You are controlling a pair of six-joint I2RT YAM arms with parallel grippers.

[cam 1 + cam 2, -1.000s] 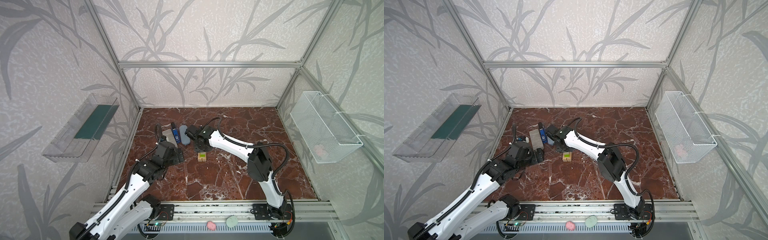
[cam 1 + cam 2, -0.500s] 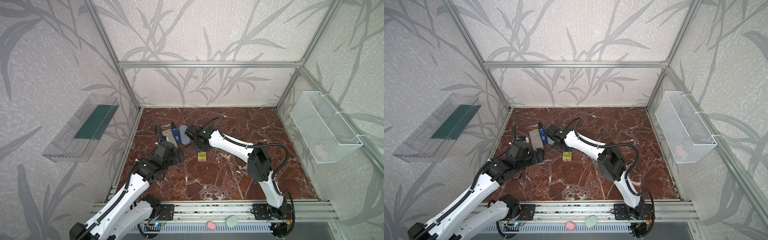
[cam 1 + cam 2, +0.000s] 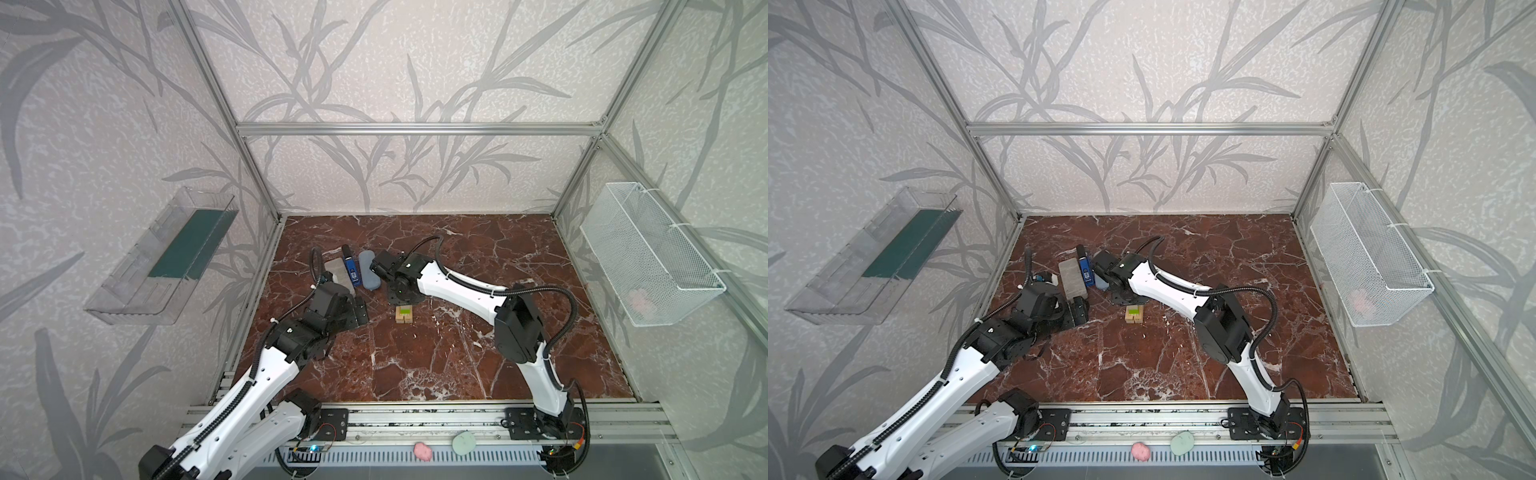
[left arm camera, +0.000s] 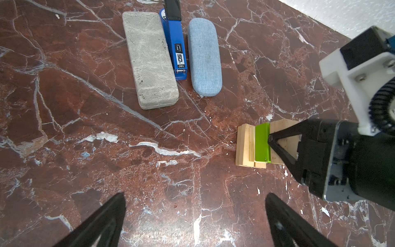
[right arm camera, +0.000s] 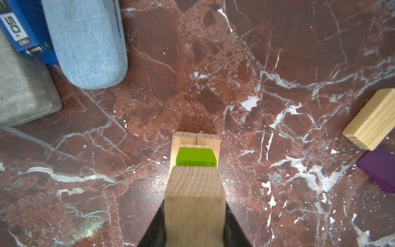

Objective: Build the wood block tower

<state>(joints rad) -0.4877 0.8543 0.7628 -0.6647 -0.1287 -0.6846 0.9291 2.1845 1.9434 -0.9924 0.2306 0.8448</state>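
The tower point(image 3: 404, 314) point(image 3: 1134, 313) is a short stack of tan wood blocks point(image 5: 195, 139) with a lime-green block point(image 5: 195, 157) point(image 4: 261, 145) on top. My right gripper point(image 5: 194, 213) point(image 3: 401, 297) is shut on another tan block point(image 5: 194, 198). It holds this block at the tower's top, right beside the green one point(image 4: 284, 128). A loose tan block point(image 5: 372, 122) and a purple block point(image 5: 379, 169) lie on the floor nearby. The left gripper point(image 4: 194, 213) point(image 3: 359, 313) hangs open and empty over bare floor, left of the tower.
A grey case point(image 4: 149, 59), a blue stapler point(image 4: 177, 47) and a light blue case point(image 4: 204, 55) lie side by side behind the tower. A wire basket point(image 3: 648, 253) hangs on the right wall and a clear shelf point(image 3: 162, 253) on the left.
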